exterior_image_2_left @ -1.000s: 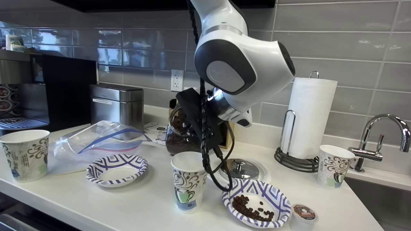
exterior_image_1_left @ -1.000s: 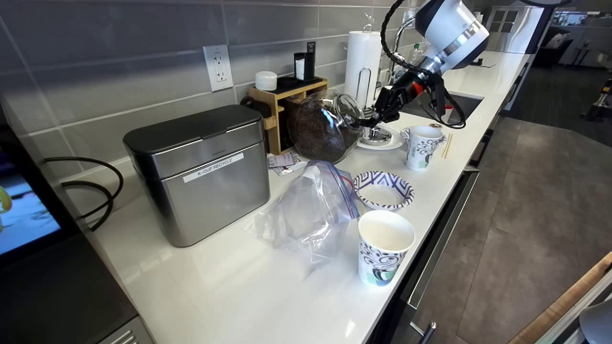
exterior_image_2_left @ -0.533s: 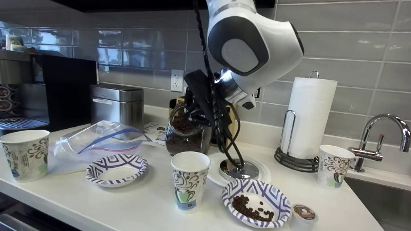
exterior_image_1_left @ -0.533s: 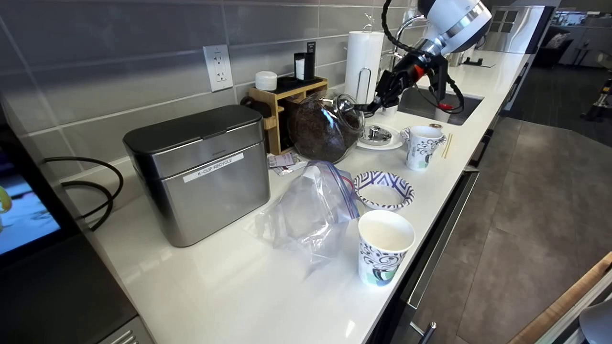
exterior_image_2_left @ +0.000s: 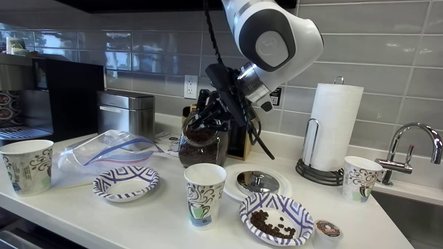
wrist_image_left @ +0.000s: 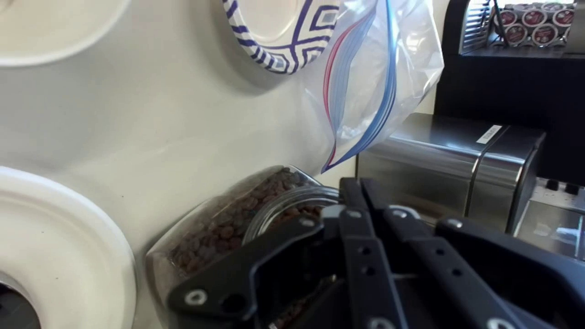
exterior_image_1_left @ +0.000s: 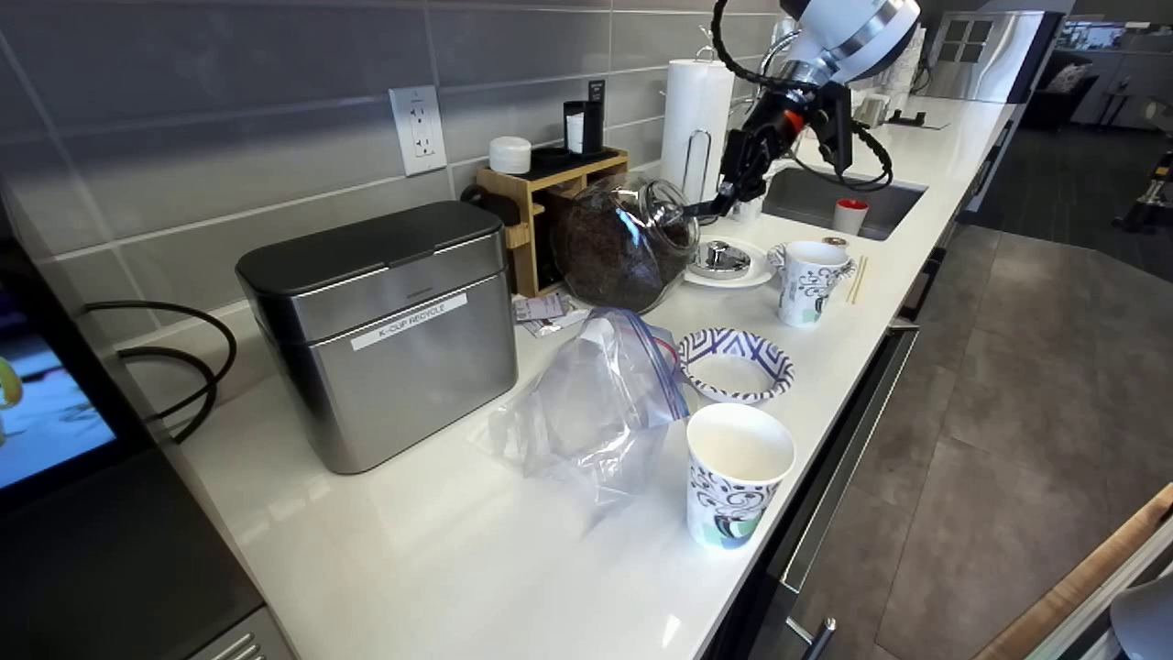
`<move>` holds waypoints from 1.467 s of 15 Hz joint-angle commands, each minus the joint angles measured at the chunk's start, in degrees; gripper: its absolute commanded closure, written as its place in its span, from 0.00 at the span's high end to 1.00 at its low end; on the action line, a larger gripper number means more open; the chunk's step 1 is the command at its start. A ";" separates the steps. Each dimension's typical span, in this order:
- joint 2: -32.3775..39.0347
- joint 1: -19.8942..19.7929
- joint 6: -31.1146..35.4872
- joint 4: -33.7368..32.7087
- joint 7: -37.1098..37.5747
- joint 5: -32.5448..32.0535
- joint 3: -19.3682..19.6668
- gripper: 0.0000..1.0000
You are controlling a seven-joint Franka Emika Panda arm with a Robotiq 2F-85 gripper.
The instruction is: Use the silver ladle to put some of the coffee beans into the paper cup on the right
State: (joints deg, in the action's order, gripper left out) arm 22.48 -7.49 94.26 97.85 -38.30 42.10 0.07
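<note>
Dark brown coffee beans fill a glass jar that leans with its open mouth toward the gripper; they also show in the wrist view. My gripper has its fingertips at the jar's mouth. I cannot tell whether they are inside it. In the wrist view the fingertips are together, with nothing seen between them. The silver ladle is hidden or out of view. Patterned paper cups stand upright: a middle cup, a right cup by the sink and a left cup.
A bowl with some beans stands right of the middle cup, beside a pod. Behind it a silver lid lies on a white plate. Another bowl, a plastic bag and a steel bin stand nearby.
My gripper has risen a little and turned, with its fingertips still by the jar's mouth. The black cable has swung up, away from the middle cup and the lid. The counter items have not moved.
</note>
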 commanded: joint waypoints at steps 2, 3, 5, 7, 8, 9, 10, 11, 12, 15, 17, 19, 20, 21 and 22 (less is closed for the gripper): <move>4.25 1.37 -1.45 -6.55 7.65 -7.64 -0.14 0.01; 4.81 1.37 -1.58 -7.34 8.29 -8.60 -0.49 0.01; 6.02 1.57 -1.19 -9.21 9.97 -10.56 -1.13 0.01; 7.14 1.72 -1.02 -11.04 11.28 -12.19 -1.83 0.01; 7.85 1.79 -1.09 -12.16 11.82 -12.96 -2.22 0.01; 8.43 1.88 -1.12 -13.08 12.39 -13.56 -2.55 0.01; 8.98 1.85 -1.18 -13.93 12.66 -13.81 -3.01 0.01; 9.51 1.93 -1.15 -14.70 12.97 -14.22 -3.33 0.01; 10.13 1.90 -1.32 -15.42 13.11 -14.26 -3.75 0.01; 11.38 1.61 -1.25 -16.60 13.04 -13.55 -4.82 0.01; 11.97 1.12 -1.12 -16.70 12.51 -12.55 -5.47 0.01; 12.41 0.86 -0.79 -16.65 12.33 -12.13 -5.80 0.01; 12.31 0.64 -0.75 -16.44 12.09 -11.87 -5.95 0.01; 12.10 0.47 -0.42 -16.24 12.03 -11.70 -5.98 0.01; 11.94 0.13 -0.16 -16.01 11.47 -11.22 -6.14 0.01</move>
State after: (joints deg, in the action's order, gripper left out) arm 33.33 -6.13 94.24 82.90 -26.61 29.83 -4.99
